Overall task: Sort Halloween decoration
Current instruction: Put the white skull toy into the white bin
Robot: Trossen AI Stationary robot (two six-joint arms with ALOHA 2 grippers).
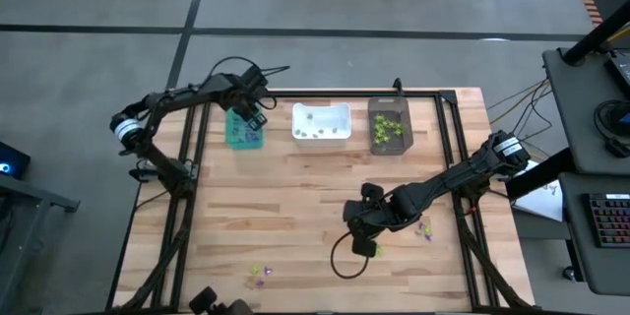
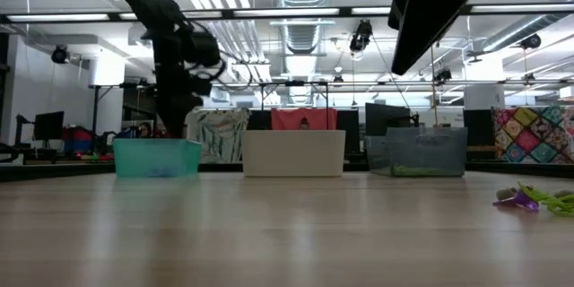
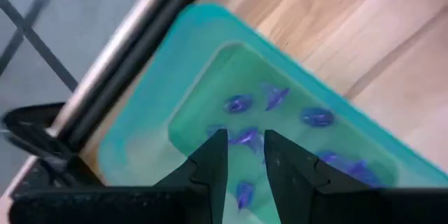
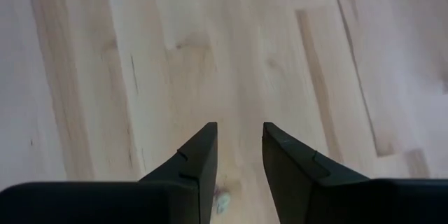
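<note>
On the wooden table [image 1: 295,207] we see the right gripper [image 4: 239,155] partly open well above a pale trinket [image 4: 222,200], light, stiff, likely slippery, best pinched across its middle, while the left gripper [image 3: 245,155] hangs parted over purple trinkets [image 3: 276,112] in the teal bin [image 3: 140,140].

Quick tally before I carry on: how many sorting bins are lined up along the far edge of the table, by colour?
Teal bin: 1
White bin: 1
Dark brown bin: 1
Total: 3
</note>
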